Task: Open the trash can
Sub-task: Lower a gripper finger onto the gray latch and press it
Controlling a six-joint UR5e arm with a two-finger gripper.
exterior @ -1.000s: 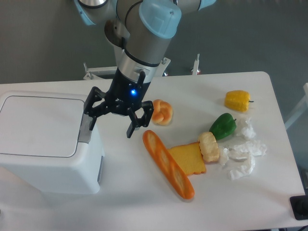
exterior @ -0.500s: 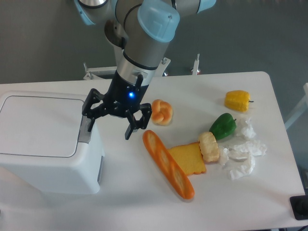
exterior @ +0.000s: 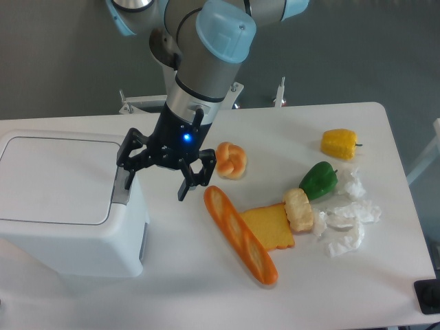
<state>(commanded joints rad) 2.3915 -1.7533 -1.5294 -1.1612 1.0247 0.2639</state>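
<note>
The trash can (exterior: 65, 206) — big, white, boxy — sits at the table's left, lid shut.

Light: bright, even, coming from overhead.
Shadows: lying soft on the bench (exterior: 206, 289).
Focus: staying sharp throughout.

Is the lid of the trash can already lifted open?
No, the trash can lid lies flat and closed, with the open gripper at its grey latch.
</note>
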